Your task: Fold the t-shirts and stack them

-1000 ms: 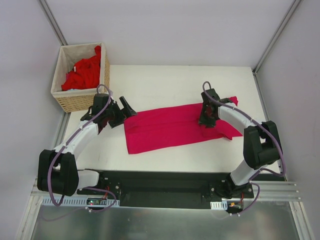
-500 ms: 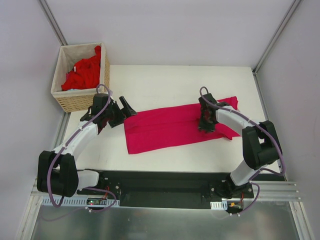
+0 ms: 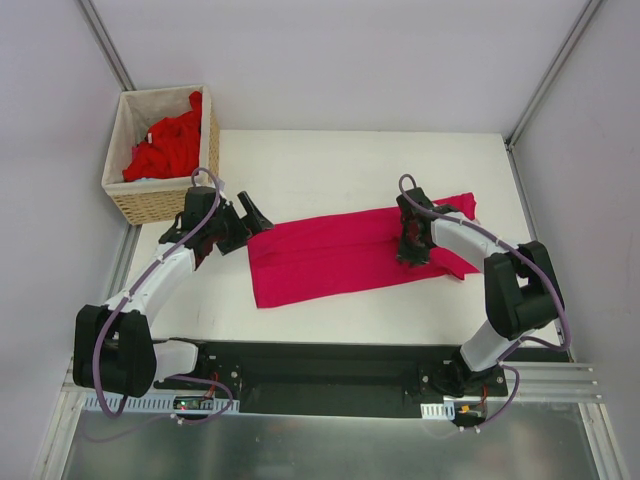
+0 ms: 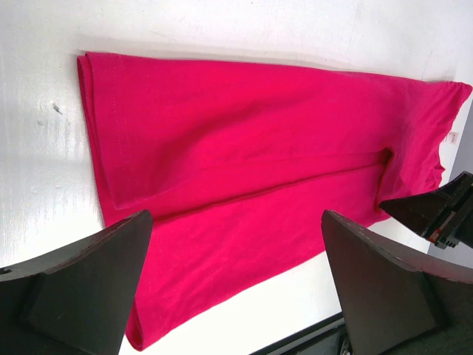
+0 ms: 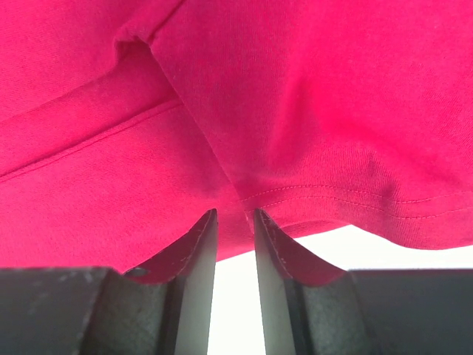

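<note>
A magenta-crimson t-shirt (image 3: 330,255) lies folded into a long strip across the table's middle. It also shows in the left wrist view (image 4: 259,163), with a small white label (image 4: 449,137) at its far end. My left gripper (image 3: 245,228) is open wide and empty, hovering over the shirt's left end (image 4: 235,218). My right gripper (image 3: 412,250) is down on the shirt's right part near a sleeve. Its jaws (image 5: 235,213) stand nearly closed, with a crease of the cloth (image 5: 295,89) running in between the tips. Brighter red t-shirts (image 3: 165,145) lie bunched in the basket.
A woven wicker basket (image 3: 150,207) with a white lining stands at the table's back left corner, just behind my left arm. The white table (image 3: 330,165) has grey walls on both sides and a black rail along its near edge.
My right gripper has shifted slightly toward the table's near edge and the sleeve cloth beside it has bunched a little. The left arm has not moved.
</note>
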Controlling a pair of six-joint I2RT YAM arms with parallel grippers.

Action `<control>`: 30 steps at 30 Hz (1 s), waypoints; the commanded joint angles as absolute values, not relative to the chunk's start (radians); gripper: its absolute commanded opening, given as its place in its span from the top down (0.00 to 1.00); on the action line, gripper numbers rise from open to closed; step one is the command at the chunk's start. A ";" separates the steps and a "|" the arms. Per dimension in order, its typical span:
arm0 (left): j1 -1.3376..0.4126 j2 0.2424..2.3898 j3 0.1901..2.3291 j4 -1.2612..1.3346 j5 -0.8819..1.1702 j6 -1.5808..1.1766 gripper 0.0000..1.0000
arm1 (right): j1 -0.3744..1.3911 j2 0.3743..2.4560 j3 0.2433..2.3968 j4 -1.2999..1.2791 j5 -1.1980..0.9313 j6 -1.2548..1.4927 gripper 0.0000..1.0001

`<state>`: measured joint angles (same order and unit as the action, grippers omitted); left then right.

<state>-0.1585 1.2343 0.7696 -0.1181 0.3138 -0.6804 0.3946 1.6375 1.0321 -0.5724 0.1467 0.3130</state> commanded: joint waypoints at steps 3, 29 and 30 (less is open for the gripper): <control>-0.172 1.203 0.758 -0.129 0.308 -0.664 0.01 | 0.400 1.615 1.022 -0.577 0.173 0.321 0.71; -0.172 1.210 0.759 -0.133 0.304 -0.661 0.01 | 0.391 1.632 1.003 -0.561 0.178 0.311 0.88; -0.172 1.209 0.758 -0.133 0.304 -0.661 0.01 | 0.391 1.634 1.003 -0.561 0.176 0.311 0.89</control>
